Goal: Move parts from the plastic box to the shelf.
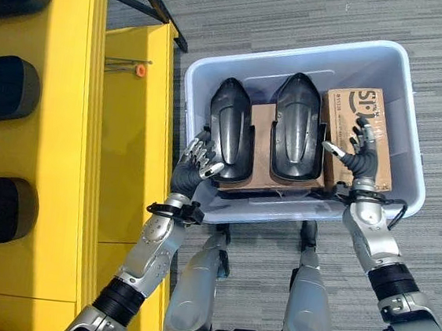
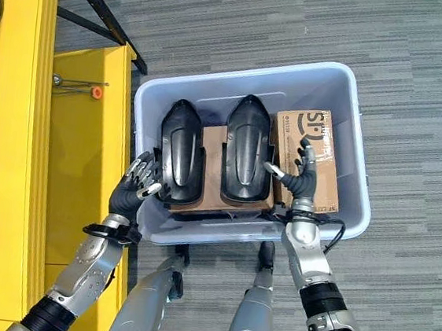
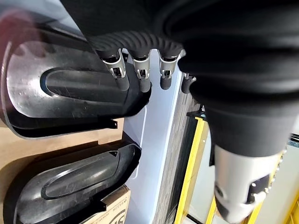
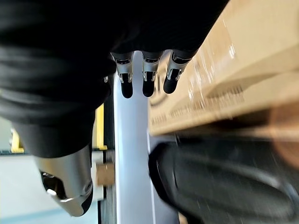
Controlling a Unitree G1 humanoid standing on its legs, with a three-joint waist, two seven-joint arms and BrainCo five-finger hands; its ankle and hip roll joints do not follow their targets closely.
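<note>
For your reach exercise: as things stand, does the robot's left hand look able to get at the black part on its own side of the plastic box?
Probably yes. The left hand is open beside that black part, fingers at its edge, with nothing between them inside the plastic box.

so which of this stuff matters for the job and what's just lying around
For the job:
two black moulded plastic parts
pale blue plastic box
yellow shelf
left hand, right hand

Lying about:
brown cardboard carton
orange-tipped metal pin
</note>
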